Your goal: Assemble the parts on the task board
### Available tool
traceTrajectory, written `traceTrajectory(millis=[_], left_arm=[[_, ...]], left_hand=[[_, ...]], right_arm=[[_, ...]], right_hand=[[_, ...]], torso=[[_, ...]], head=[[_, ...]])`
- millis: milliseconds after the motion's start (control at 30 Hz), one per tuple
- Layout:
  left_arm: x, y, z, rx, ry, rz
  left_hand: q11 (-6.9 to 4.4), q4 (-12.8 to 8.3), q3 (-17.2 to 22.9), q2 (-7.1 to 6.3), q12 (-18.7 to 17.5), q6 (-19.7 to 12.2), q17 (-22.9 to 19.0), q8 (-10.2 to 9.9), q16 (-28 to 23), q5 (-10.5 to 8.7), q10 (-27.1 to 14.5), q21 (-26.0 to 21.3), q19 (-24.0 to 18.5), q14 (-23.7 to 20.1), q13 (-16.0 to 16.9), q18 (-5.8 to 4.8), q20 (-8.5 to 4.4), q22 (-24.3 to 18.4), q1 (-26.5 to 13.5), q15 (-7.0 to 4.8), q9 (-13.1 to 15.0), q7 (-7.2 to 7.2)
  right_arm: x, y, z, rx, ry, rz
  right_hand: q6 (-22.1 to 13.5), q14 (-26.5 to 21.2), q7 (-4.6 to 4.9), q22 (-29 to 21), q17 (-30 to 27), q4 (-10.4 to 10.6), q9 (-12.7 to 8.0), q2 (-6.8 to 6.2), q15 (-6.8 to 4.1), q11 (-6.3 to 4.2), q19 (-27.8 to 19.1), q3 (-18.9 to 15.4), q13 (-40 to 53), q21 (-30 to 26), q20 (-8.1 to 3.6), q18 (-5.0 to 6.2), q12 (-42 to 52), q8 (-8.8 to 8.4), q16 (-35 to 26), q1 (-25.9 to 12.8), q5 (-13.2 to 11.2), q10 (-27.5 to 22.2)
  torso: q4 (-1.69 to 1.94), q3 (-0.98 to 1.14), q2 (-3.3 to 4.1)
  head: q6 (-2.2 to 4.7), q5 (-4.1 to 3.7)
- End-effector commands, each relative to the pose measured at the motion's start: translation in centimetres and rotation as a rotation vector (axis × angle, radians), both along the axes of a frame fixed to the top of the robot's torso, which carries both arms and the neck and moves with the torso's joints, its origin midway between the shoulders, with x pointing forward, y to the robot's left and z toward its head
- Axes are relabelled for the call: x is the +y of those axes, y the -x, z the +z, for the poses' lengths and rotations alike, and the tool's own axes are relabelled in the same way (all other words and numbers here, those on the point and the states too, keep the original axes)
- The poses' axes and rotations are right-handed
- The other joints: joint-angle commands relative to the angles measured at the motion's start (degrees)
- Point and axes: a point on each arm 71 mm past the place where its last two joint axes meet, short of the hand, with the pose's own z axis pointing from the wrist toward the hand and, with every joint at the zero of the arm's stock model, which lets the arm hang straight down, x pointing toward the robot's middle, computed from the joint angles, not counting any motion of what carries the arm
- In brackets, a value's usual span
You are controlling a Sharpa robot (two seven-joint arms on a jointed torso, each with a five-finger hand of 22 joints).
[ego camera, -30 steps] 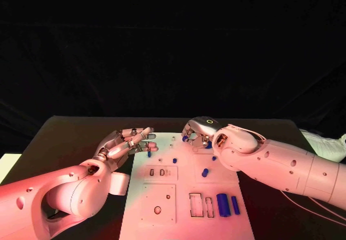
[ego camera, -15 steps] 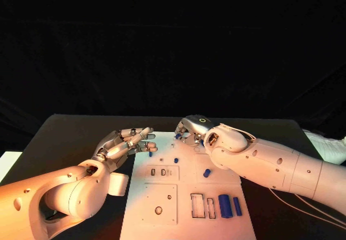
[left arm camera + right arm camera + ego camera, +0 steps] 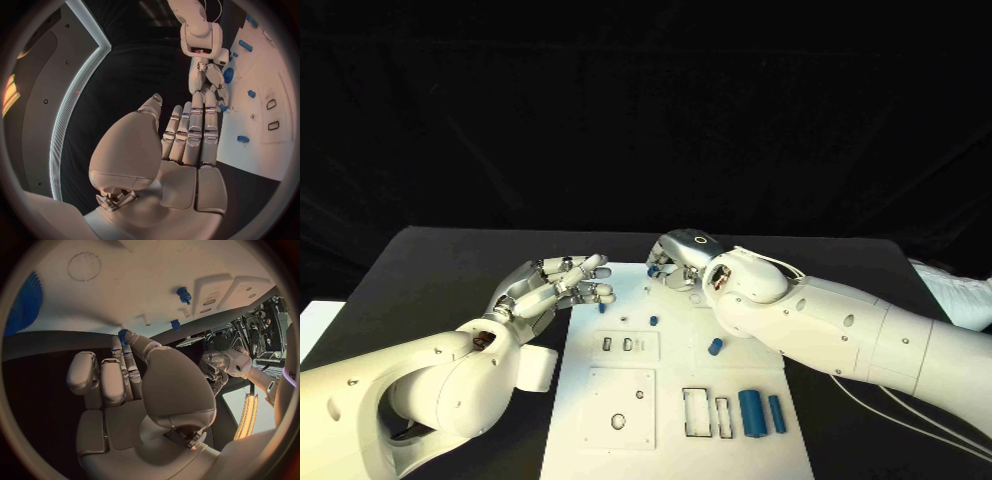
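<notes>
The white board lies in the middle of the dark surface, with small blue pieces scattered over it, two longer ones near its right edge. They look light, hard and smooth, likely to slip or roll, so a fingertip pinch across the sides suits them. The right hand pinches a small blue piece at the board's far end; the left hand hovers beside the board, fingers apart and holding nothing.
</notes>
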Motion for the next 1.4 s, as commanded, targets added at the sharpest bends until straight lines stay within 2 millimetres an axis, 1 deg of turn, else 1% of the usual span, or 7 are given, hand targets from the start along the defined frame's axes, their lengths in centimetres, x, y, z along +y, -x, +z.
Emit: traceTrajectory(millis=[33, 500, 800, 1000, 1100, 1300, 1400], left_arm=[[-0.3, 0.1, 0.2, -0.004, 0.015, -0.025], [-0.3, 0.1, 0.2, 0.001, 0.015, -0.031], [0.1, 0.0, 0.2, 0.002, 0.011, -0.024], [0.4, 0.0, 0.2, 0.004, 0.01, -0.02], [0.5, 0.0, 0.2, 0.005, 0.01, -0.019], [0.5, 0.0, 0.1, 0.011, 0.013, -0.018], [0.4, -0.1, 0.1, 0.011, 0.013, -0.021]], left_hand=[[0.49, -0.51, -0.04, 0.56, -0.22, 0.1, 0.14, -0.3, -0.41, -0.18, -0.06, 0.35, 0.27, 0.06, -0.06, 0.5, 0.03, 0.07, -0.12, 0.48, -0.07, 0.38], [0.53, -0.59, -0.11, 0.54, -0.39, 0.03, 0.22, -0.44, -0.52, -0.2, -0.14, 0.35, 0.25, 0.08, -0.07, 0.5, 0.04, 0.07, -0.16, 0.5, -0.08, 0.41], [0.55, -0.63, -0.16, 0.53, -0.5, -0.03, 0.27, -0.53, -0.58, -0.21, -0.22, 0.35, 0.24, 0.09, -0.08, 0.5, 0.05, 0.07, -0.19, 0.51, -0.09, 0.43], [0.55, -0.63, -0.16, 0.53, -0.5, -0.03, 0.27, -0.53, -0.58, -0.21, -0.22, 0.35, 0.24, 0.09, -0.08, 0.5, 0.05, 0.07, -0.19, 0.51, -0.09, 0.43], [0.55, -0.63, -0.16, 0.53, -0.5, -0.03, 0.27, -0.53, -0.58, -0.21, -0.22, 0.35, 0.24, 0.09, -0.08, 0.5, 0.05, 0.07, -0.19, 0.51, -0.09, 0.43], [0.56, -0.66, -0.19, 0.54, -0.55, -0.04, 0.31, -0.58, -0.62, -0.21, -0.24, 0.35, 0.23, 0.11, -0.08, 0.5, 0.06, 0.07, -0.2, 0.52, -0.09, 0.43], [0.56, -0.66, -0.19, 0.54, -0.55, -0.04, 0.31, -0.58, -0.62, -0.21, -0.24, 0.35, 0.23, 0.11, -0.08, 0.5, 0.06, 0.07, -0.2, 0.52, -0.09, 0.43]], right_arm=[[-0.1, -0.2, -0.5, 0.019, 0.037, -0.016], [-0.1, -0.4, -0.4, 0.009, 0.026, -0.03], [-2.0, 0.7, 0.4, 0.006, -0.023, -0.04], [-5.9, 1.7, 1.5, 0.075, -0.104, -0.105], [-8.3, 2.1, 1.7, 0.14, -0.133, -0.161], [-11.4, 2.2, 1.3, 0.225, -0.113, -0.256], [-12.1, 2.0, 1.1, 0.242, -0.081, -0.292]], right_hand=[[-0.21, 1.89, 0.31, -0.07, -0.17, 0.18, 0.06, 0.65, 0.11, -0.48, -0.03, 0.2, 0.08, 0.26, 0.27, -0.92, 0.17, -0.19, 0.18, 0.62, 0.18, 0.08], [-7.26, 0.72, 2.15, -6.96, -3.27, 2.16, -1.4, -3.11, 2.18, 1.91, -5.02, -1.74, -0.18, -3.47, 2.05, 0.49, 0.12, -0.52, -1.23, -2.0, -0.6, -10.89], [-8.76, 0.55, 2.48, -8.77, -4.02, 2.49, -1.43, -3.3, 2.46, 2.33, -5.91, -3.43, -0.03, -4.62, 2.51, 0.85, 0.44, -0.37, -1.53, -1.54, -0.35, -12.22], [-6.2, 1.49, 2.33, -4.8, -0.53, 3.54, -1.02, -2.72, 1.75, 1.26, -3.01, -3.56, 0.67, -2.39, 2.1, 0.08, 2.71, 0.31, 0.73, -1.55, 1.59, -5.11], [-6.47, 2.31, 1.66, -0.13, 3.16, 4.81, -1.18, -3.94, 0.85, 0.05, 0.05, -4.8, 1.8, 0.27, 1.45, -0.83, 4.92, -0.12, 2.95, -3.26, 4.15, 0.64], [-7.92, 3.18, -0.35, 5.04, 9.38, 7.43, -1.31, -6.8, -1.37, -2.46, 3.31, -10.92, 8.89, 3.31, -0.78, -1.87, 12.46, -0.19, 6.61, -5.64, 6.82, 10.59], [-8.5, 3.17, -0.36, 6.08, 10.81, 9.64, -1.17, -5.55, -1.57, -2.52, 3.74, -15.6, 19.99, 3.9, -1.2, -2.01, 20.96, 0.08, 7.58, -4.35, 7.06, 7.31]], torso=[[0.03, -0.04, 0.04], [0.07, -0.1, 0.13], [0.06, -0.06, 0.05], [-0.21, 0.01, -0.14], [-0.59, 0.01, -0.32], [-1.15, 0.11, -0.46], [-1.17, 0.18, -0.47]], head=[[-0.01, -0.05], [0.14, 0.14], [0.18, -0.19], [0.3, -0.58], [0.34, -0.63], [0.36, -0.67], [0.35, -0.74]])
